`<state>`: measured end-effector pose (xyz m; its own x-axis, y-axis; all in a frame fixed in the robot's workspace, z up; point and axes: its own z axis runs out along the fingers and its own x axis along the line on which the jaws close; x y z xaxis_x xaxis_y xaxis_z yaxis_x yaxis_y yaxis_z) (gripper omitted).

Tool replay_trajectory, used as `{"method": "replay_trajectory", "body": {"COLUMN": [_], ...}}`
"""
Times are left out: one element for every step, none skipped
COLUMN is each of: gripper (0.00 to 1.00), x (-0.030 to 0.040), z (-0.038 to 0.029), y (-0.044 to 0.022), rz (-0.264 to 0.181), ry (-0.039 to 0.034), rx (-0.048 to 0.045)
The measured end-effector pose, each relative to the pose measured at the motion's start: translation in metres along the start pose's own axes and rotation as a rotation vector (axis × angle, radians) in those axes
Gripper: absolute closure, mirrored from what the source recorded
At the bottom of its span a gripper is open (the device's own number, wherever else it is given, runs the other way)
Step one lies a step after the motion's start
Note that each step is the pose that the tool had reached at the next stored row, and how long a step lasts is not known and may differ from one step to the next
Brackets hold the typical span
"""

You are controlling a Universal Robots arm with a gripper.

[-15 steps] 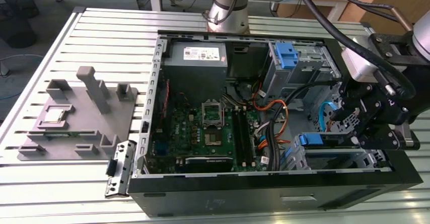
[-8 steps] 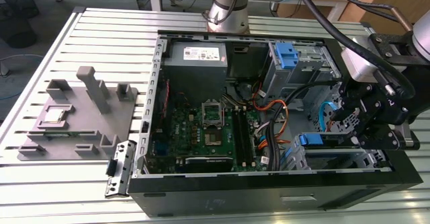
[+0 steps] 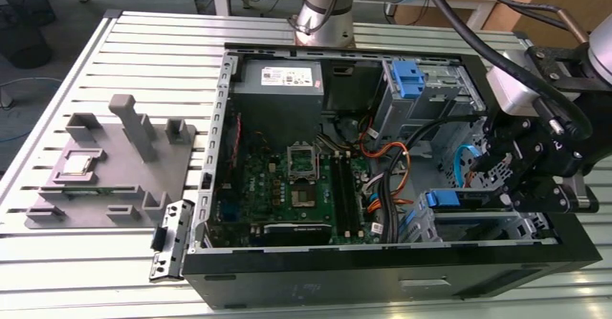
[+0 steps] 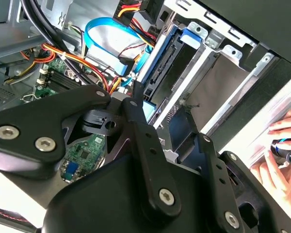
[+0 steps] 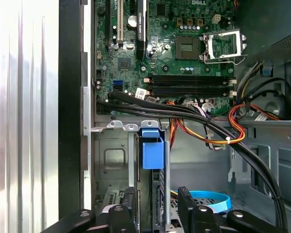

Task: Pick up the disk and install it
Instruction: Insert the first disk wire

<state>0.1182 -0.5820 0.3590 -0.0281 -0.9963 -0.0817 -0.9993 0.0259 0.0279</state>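
One disk (image 3: 448,198), standing on edge in the drive cage (image 3: 478,226) at the case's corner on the exterior view's right. Its blue tab sticks up out of the slot. One gripper (image 5: 156,193) sits right over it, with two black fingers (image 5: 128,206) spread apart, one on either side of the disk's slot, and nothing clamped between them. One open computer case (image 3: 316,283) lies on a slatted metal table (image 3: 143,46).

Inside the case:
- one green motherboard (image 3: 277,183)
- one processor socket (image 3: 304,160), its frame open
- one grey power-supply box (image 3: 277,75)
- a second blue tab (image 3: 409,79) on the far bay

One flat blue cable (image 3: 465,163) loops just beside the disk. Orange, red and yellow wires (image 5: 233,126) and thick black cables (image 5: 184,114) cross between the board and the cage, near the fingers. Outside the case, on the exterior view's left, there is one grey holder (image 3: 105,183) with one small square chip (image 3: 77,163) on it. One person's hand (image 4: 281,145) shows beyond the case wall in the second wrist view.
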Motion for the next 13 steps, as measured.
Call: {"method": "replay_trajectory", "body": {"gripper": [0.52,0.52,0.52,0.52,0.52,0.52,0.52,0.52,0.52,0.52,0.52,0.52,0.52], "x": [-0.0001,-0.0002,-0.0003,-0.0004,-0.0004,-0.0004,-0.0006,-0.0013,-0.0023,-0.0036,-0.0050,-0.0064,-0.0079], "z": [-0.0013,-0.0030,-0.0045,-0.0054,-0.0060,-0.0060,-0.0063,-0.0062,-0.0061,-0.0059,-0.0059,-0.0058,-0.0056], "y": [0.0000,0.0001,0.0001,0.0001,0.0002,0.0002,0.0002,0.0002,0.0002,0.0002,0.0003,0.0003,0.0003], "rz": [0.000,0.000,0.000,0.000,0.000,0.000,0.000,0.000,0.000,-0.001,-0.001,-0.001,-0.001], "ry": [-0.0004,-0.0006,-0.0010,-0.0015,-0.0020,-0.0028,-0.0048,-0.0085,-0.0136,-0.0190,-0.0235,-0.0282,-0.0324], "rx": [0.0000,0.0000,0.0000,0.0000,0.0000,-0.0001,-0.0001,-0.0002,-0.0004,-0.0005,-0.0007,-0.0008,-0.0009]}}
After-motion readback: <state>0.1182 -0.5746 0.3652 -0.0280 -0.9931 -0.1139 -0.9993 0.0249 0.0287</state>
